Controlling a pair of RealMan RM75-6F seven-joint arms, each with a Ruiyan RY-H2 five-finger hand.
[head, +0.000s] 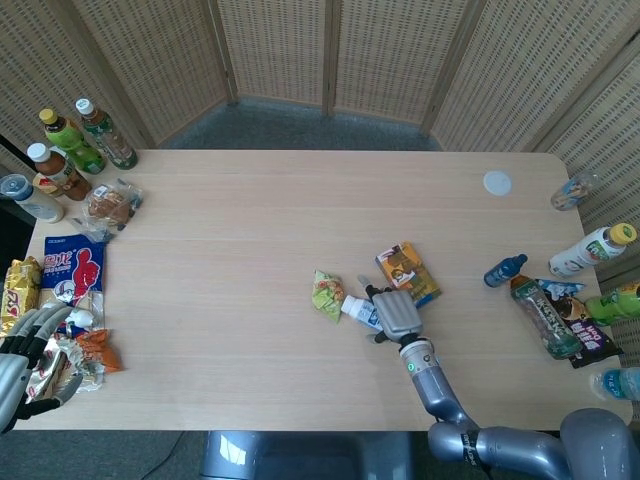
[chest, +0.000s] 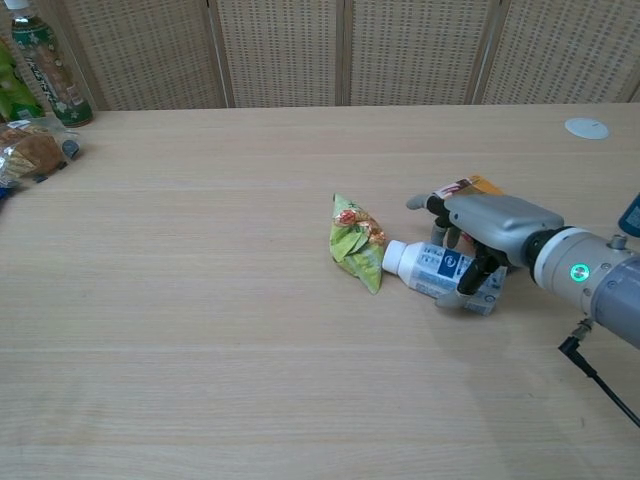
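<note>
My left hand (head: 25, 350) lies at the lower left edge, fingers spread, holding nothing, beside snack packets (head: 75, 350). Right of centre, a green packet (chest: 355, 243) touches the cap of a white bottle (chest: 430, 270) lying flat; my right hand (chest: 485, 235) is closing around that bottle, with an orange packet (head: 408, 270) just behind

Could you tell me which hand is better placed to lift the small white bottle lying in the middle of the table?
The right hand: its fingers are already closing around the white bottle. The left hand sits far off at the table's left edge.

Bright even light, soft faint shadows; sharp focus, no glare
</note>
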